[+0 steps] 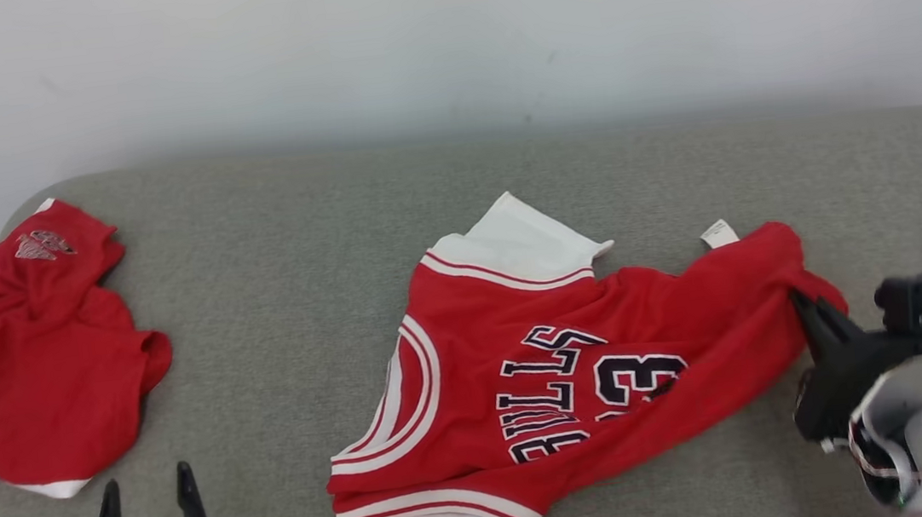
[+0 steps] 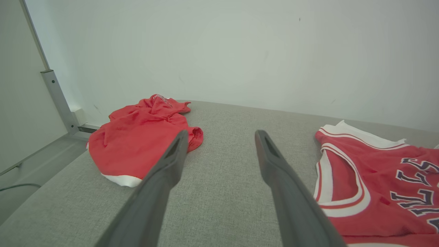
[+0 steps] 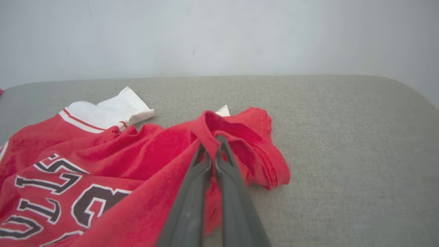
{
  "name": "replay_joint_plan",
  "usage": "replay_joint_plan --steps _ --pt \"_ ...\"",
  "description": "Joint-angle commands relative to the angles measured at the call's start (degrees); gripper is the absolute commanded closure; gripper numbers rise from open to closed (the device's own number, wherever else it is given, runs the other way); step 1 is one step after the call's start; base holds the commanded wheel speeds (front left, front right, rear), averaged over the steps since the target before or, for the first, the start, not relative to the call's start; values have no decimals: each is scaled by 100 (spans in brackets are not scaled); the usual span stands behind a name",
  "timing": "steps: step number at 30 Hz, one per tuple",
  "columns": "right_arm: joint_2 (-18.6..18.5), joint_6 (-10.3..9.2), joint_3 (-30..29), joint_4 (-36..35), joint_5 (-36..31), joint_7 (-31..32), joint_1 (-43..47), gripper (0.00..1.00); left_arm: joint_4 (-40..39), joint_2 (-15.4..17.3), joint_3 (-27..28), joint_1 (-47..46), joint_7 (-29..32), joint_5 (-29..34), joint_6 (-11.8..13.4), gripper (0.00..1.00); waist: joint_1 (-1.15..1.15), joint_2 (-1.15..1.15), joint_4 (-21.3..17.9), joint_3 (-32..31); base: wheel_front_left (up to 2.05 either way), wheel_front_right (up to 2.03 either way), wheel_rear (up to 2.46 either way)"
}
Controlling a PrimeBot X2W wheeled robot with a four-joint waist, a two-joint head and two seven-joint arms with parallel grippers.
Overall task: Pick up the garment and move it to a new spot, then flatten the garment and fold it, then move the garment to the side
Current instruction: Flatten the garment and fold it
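While the right gripper [image 1: 801, 301] is pinched shut on the hem of the red Bulls jersey [image 1: 575, 366], the cloth stretches from it toward nine o'clock across the grey upholstery [image 1: 272, 253], long axis side to side, with the wide-open, empty left gripper [image 1: 147, 477] nearer its armhole end.

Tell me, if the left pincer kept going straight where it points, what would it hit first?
Hard to say what comes first along its line over the grey padded surface, through the gap between the crumpled red garment and the Bulls jersey. The open left pincer aims that way, but its height and tilt can't be judged; depth is unclear.
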Motion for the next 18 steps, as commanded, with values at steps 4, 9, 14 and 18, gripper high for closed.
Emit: replay_joint_plan --steps 4,9,14,18 --pt "60 -13 39 962 -77 -283 -700 100 104 -59 -96 -154 -17 72 -89 0 0 0 328 110 0 0 0" --pt "120 -13 219 1931 -132 -959 -1234 0 243 -113 -156 -246 -17 122 -153 0 0 0 451 99 0 0 0" --pt "89 -13 572 2260 24 -1609 -1327 0 253 -161 -70 -130 -17 125 -126 0 0 0 256 49 0 0 0" --pt "-23 -13 814 2113 297 -1910 -1120 0 222 -158 -5 -84 -17 148 -126 0 0 0 56 -6 0 0 0"
